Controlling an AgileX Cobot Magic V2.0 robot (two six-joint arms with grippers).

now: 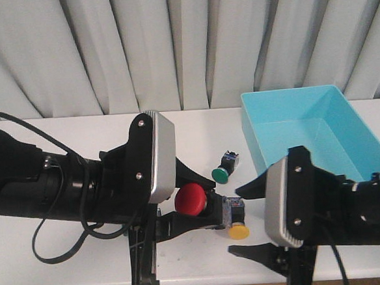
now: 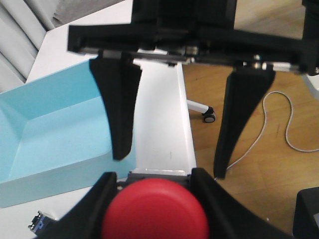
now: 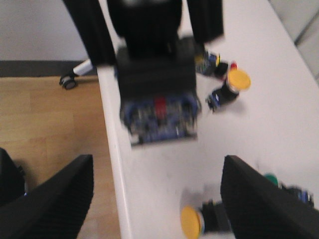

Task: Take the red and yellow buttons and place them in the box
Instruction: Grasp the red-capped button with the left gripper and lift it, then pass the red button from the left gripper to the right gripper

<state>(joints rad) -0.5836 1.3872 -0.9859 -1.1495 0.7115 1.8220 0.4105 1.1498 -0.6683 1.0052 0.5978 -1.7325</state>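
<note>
Starting at nine o'clock in the front view, your left gripper [image 1: 204, 210] is a matte black pincer behind a pale grey wrist housing, and it is pinching a red button [image 1: 191, 199] with a smooth, domed mushroom cap. The left wrist view shows that glossy red cap [image 2: 155, 211] wedged between the two black fingers [image 2: 94, 209], touching both.

Near the centre of the white table [image 1: 196, 132], a green-capped switch [image 1: 223, 168] lies on its side, apart from everything. At about five o'clock from the red button, a yellow button [image 1: 238, 231] with a blocky dark body rests just beside the left pincer's tip.

At three o'clock sits the box [image 1: 292, 112], turquoise plastic with plain sloping walls, its near side hidden by the right arm. Your right gripper [image 1: 254, 219] has its tapered black fingers spread wide, holding nothing. In the blurred right wrist view, a yellow button [image 3: 192, 221] lies between the spread fingers [image 3: 256, 199], close to one.
</note>
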